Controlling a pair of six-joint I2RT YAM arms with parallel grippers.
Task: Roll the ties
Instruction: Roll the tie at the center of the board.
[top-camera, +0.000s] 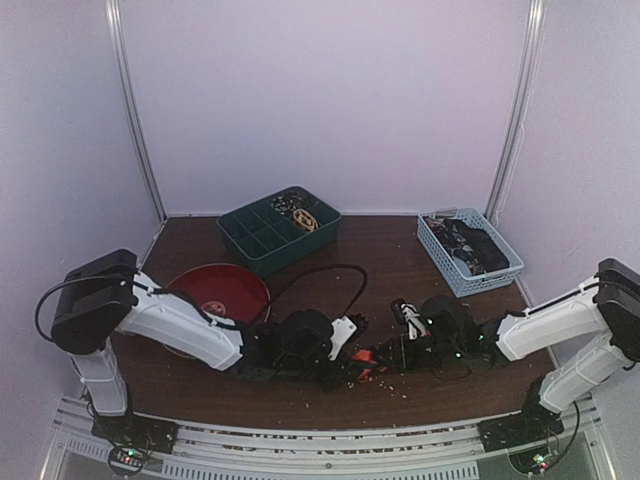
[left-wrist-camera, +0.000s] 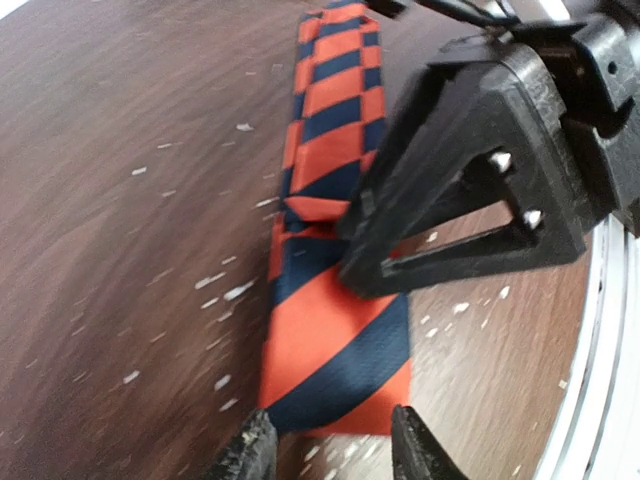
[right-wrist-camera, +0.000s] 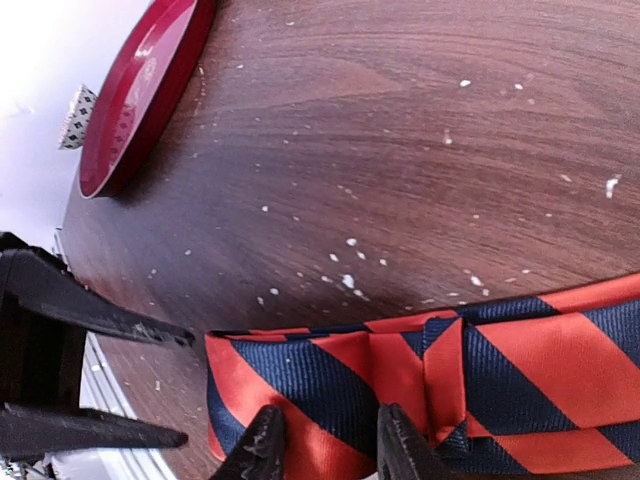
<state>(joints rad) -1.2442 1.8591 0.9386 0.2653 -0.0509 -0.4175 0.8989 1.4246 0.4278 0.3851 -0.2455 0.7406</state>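
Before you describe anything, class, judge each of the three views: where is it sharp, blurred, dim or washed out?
Top external view: dim, grainy, violet-tinted; the striped tie barely resolves. Left wrist view: soft, the white specks on the table look streaked. Right wrist view: tie weave crisp, corner beyond the red bowl blown out white.

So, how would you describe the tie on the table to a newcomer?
Look at the near edge of the dark wooden table, at its middle. A flat tie lies there, where the left gripper and the right gripper meet. It alone shows broad orange-red and navy stripes, unlike the red plate nearby.
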